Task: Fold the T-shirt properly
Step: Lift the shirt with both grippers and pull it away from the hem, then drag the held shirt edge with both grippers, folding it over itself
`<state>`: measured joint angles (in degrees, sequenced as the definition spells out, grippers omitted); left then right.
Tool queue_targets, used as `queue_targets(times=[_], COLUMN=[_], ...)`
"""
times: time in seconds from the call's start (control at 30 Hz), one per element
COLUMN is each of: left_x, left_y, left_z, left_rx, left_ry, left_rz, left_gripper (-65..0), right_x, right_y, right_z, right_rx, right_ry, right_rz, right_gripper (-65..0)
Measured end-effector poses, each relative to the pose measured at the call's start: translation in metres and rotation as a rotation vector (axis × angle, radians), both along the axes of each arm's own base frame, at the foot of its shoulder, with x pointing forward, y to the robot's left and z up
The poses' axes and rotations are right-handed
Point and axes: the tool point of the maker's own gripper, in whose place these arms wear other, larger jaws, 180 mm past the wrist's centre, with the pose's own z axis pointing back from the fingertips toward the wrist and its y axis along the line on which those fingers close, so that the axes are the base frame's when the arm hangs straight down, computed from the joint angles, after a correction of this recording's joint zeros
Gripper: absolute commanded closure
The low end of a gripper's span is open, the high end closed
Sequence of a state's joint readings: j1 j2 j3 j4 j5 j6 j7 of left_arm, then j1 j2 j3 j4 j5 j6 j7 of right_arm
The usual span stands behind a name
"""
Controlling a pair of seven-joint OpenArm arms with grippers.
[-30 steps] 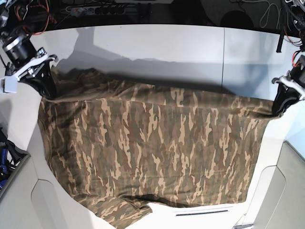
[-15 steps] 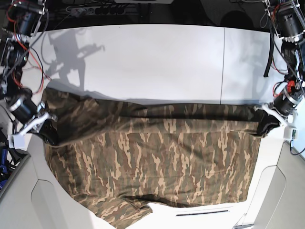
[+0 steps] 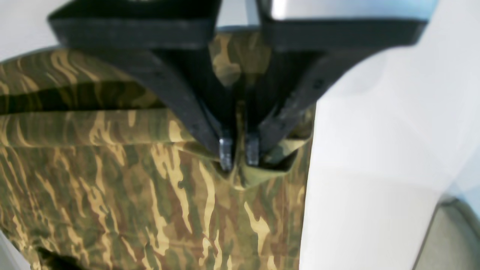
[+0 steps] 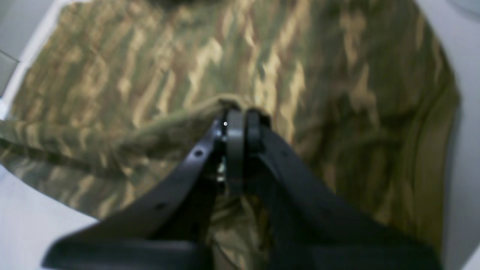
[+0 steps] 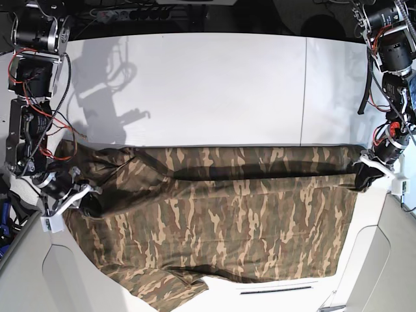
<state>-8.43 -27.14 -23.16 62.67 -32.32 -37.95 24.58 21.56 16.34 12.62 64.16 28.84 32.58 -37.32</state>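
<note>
Base view shows my two pincers have pulled the far edge of the soft camouflage T-shirt [image 5: 221,221] in brown, tan and green toward the near side of the white table [image 5: 214,84]. My left pincer [image 3: 239,152] is pinched tight on one corner. My right pincer [image 4: 240,122] is pinched tight on the other. Between them the edge bows back toward the far side, over the cloth below. I think the first fold is nearly laid down.

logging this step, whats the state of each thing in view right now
T-shirt: part-folded, far edge doubled over toward the near side, lying on the table.
left gripper: shut on the T-shirt's edge.
right gripper: shut on the T-shirt's edge.
table: white, far half uncovered.
</note>
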Motion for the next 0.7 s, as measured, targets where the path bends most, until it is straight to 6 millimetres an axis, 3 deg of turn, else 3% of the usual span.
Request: queue_targets(times=[0.07, 0.13, 0.23, 0.33, 0.63, 0.7], left_x=[-0.001, -0.001, -0.001, -0.002, -0.018, -0.022], left_y=[0.001, 0.001, 0.002, 0.007, 0.048, 0.049], left_z=[-0.003, -0.003, -0.002, 0.000, 0.019, 0.016], left_rx=[-0.003, -0.004, -0.004, -0.007, -0.167, -0.169], left_ry=[0.007, 0.005, 0.001, -0.007, -0.039, -0.033], left_rz=[0.004, 0.006, 0.008, 0.025, 0.171, 0.175], left_gripper=[-12.3, -18.9, -27.5, -28.8, -29.1, -34.5], right_x=[-0.003, -0.004, -0.009, -0.014, -0.031, -0.038], right_y=[-0.002, -0.001, -0.004, -0.014, -0.088, -0.103], right_z=[-0.008, -0.013, -0.018, -0.019, 0.002, 0.001], right_rx=[-0.005, -0.004, -0.017, -0.007, 0.119, 0.142], right_ry=[0.025, 0.039, 0.074, 0.114, 0.129, 0.116], right_rz=[-0.005, -0.007, -0.003, -0.028, -0.246, -0.298], right_gripper=[-26.3, -33.3, -33.4, -33.4, -33.4, -33.4])
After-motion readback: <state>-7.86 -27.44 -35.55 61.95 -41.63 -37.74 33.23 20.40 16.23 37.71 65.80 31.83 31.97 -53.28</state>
